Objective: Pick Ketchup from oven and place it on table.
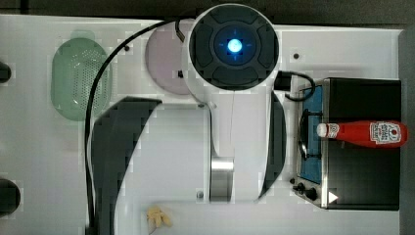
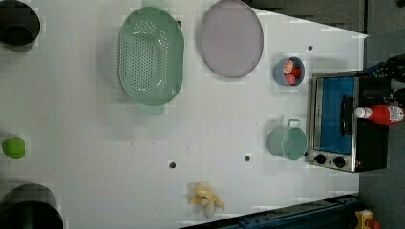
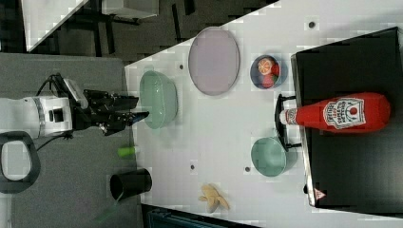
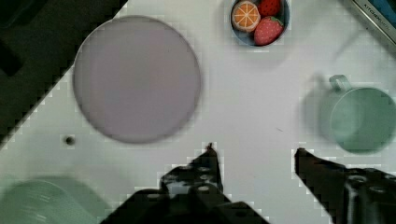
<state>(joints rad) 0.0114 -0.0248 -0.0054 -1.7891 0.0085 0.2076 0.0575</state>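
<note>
Ketchup (image 3: 340, 113) lying on its side atop oven (image 3: 351, 156), well apart from claw (image 4: 254, 156) poised spread-fingered over tabletop (image 3: 218, 123); likely to roll off oven roof if nudged by off-centre grasp.
</note>
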